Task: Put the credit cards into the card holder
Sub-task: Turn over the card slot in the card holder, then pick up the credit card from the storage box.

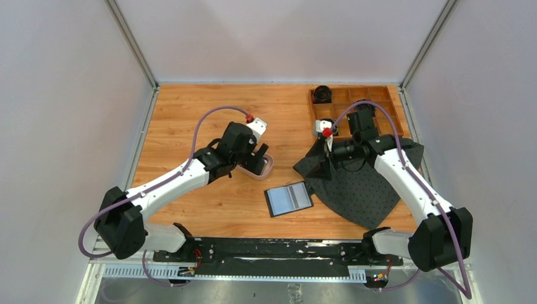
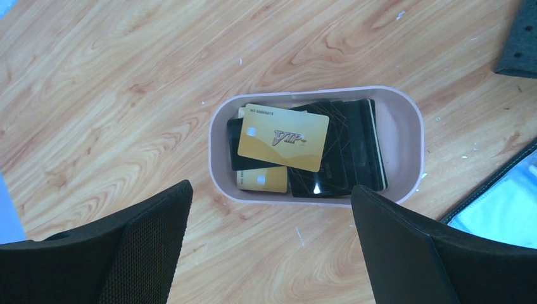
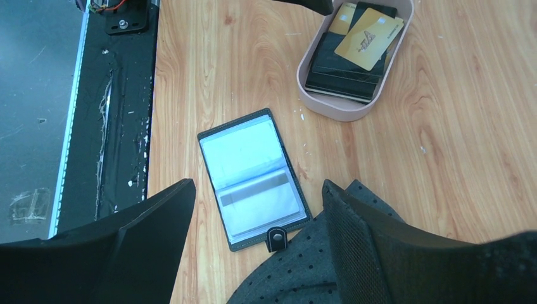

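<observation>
Several credit cards lie stacked in an oval pale-rimmed tray: a gold VIP card on top of black ones. My left gripper hovers over the tray's near rim, open and empty. In the top view the left gripper is at the tray. The card holder lies open on the wood, clear sleeves up, its snap tab toward a dark cloth. Above it my right gripper stands open with nothing in it. The card holder lies between the arms.
A dark dotted cloth is spread under the right arm and touches the holder's tab end. A wooden compartment box with a round black object stands at the back right. A black rail runs along the near edge.
</observation>
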